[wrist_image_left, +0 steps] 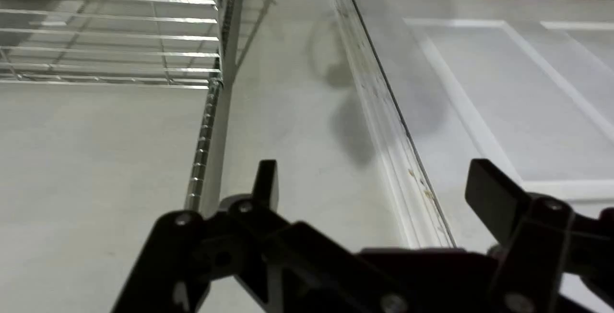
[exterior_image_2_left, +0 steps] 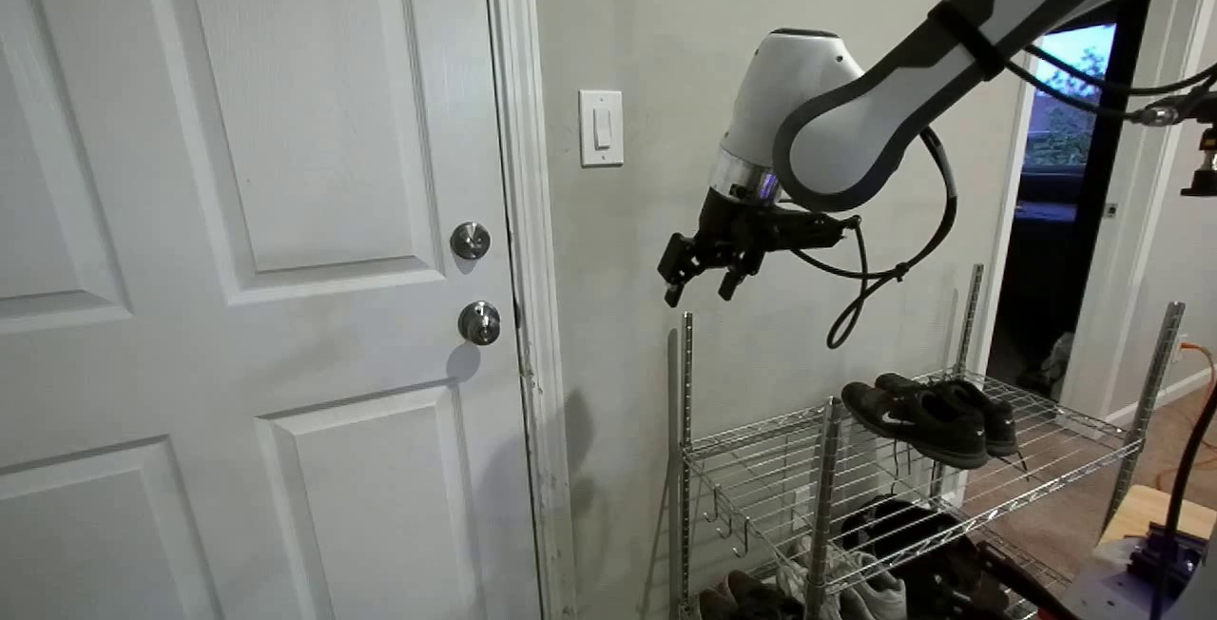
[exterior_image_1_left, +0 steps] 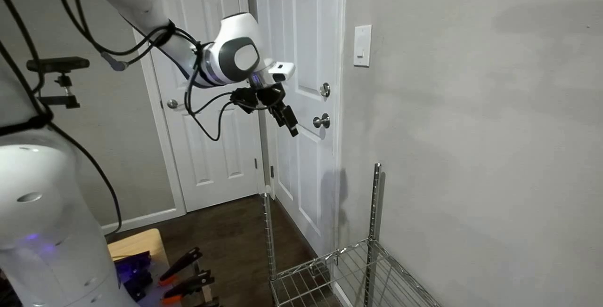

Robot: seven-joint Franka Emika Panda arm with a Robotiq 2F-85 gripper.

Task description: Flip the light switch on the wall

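Light switch [exterior_image_1_left: 362,45]: on the wall [exterior_image_1_left: 471,156], higher than the hand [exterior_image_2_left: 701,292] and well apart from it in both exterior views.
Sideways offset: in an exterior view the switch shows on the door [exterior_image_2_left: 314,316] side of the hand; depth confuses this, so we would not trust how far over.
Long axis: the switch stands upright, while the fingers [wrist_image_left: 266,181] point down and wallward, below its toggle [exterior_image_2_left: 603,128].
Hand: fingers spread apart, nothing between them, no contact that we can see.
Arm [exterior_image_1_left: 238,55]: the only one here; we judge that the coming move calls for lifting the hand first, then closing in on the wall.
Wrist view: no switch in it; ahead of the hand we get wall, the door casing [wrist_image_left: 379,106] and, lower and away from the door, a wire rack [wrist_image_left: 206,121].
Toggle's throw: too small for us to tell up from down.
Finger gap: in an exterior view the fingers [exterior_image_1_left: 289,119] run together into one dark shape.
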